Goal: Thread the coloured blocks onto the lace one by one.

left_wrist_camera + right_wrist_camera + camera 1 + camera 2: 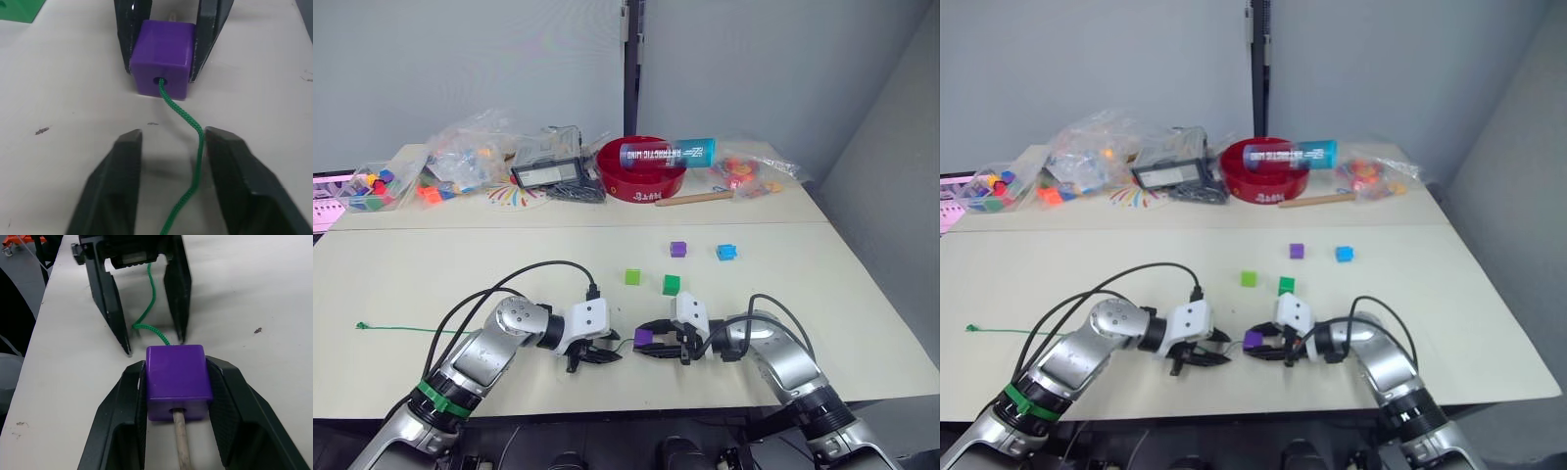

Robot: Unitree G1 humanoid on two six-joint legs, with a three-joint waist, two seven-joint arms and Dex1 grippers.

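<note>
Right gripper (178, 404) is clamped on the purple cube (178, 378), one finger on each side face, cube resting on the table (460, 264). The lace (188, 122) is already through it: green cord enters the hole facing the left gripper (168, 161), and the pale stiff tip (182, 445) sticks out the far hole, back toward the right wrist.

Left gripper sits just beside the cube with jaws parted and nothing in them; the cord runs loose between its fingers (touching neither firmly, as far as I can tell).

Risks from here:
- Nobody has hold of the lace. Any drag on the long tail, which trails across the table well away from the cube, could probably pull the tip back out.
- The tip is short, so a regrip by the right gripper means releasing the cube first, and the cube could slide or tip.
- If the left jaws close off-centre they may kink the cord against the cube rather than pinch it.

Other cubes lie beyond the purple cube: light green (632, 277), darker green (672, 284), second purple (678, 249), sky blue (725, 252).
</note>
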